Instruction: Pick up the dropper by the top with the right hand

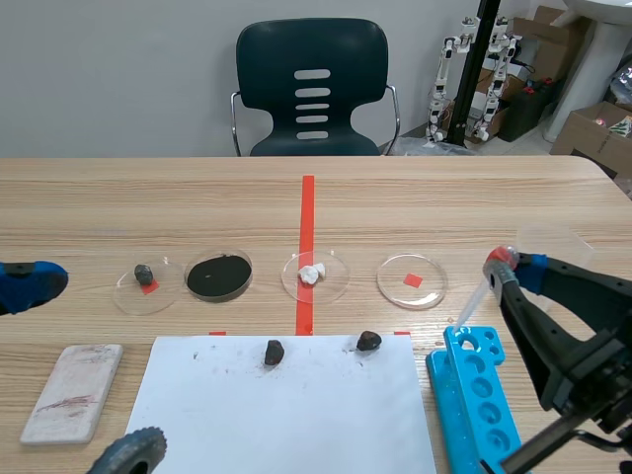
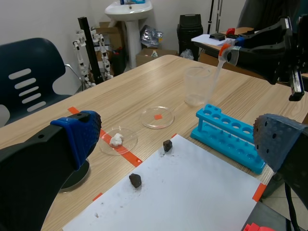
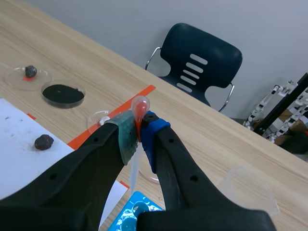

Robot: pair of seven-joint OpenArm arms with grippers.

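– Right end effector [image 3: 139,137]: what is it doing?
– Pinching the dropper [image 3: 134,168] by its red bulb. The tube hangs just over the blue rack [image 1: 479,395], off the worktop [image 1: 197,197]. Grasp looks made; next comes a straight, steady lift.

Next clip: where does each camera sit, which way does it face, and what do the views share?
Scene: between the arms, facing across the table to the chair; left end effector and right end effector show low at the sides.
Left wrist: on the left arm, facing the rack and the right end effector; its own open fingers frame the view.
Right wrist: on the right arm, facing the chair; its own fingers shut on the dropper.
Shared: all three show the dropper and rack.
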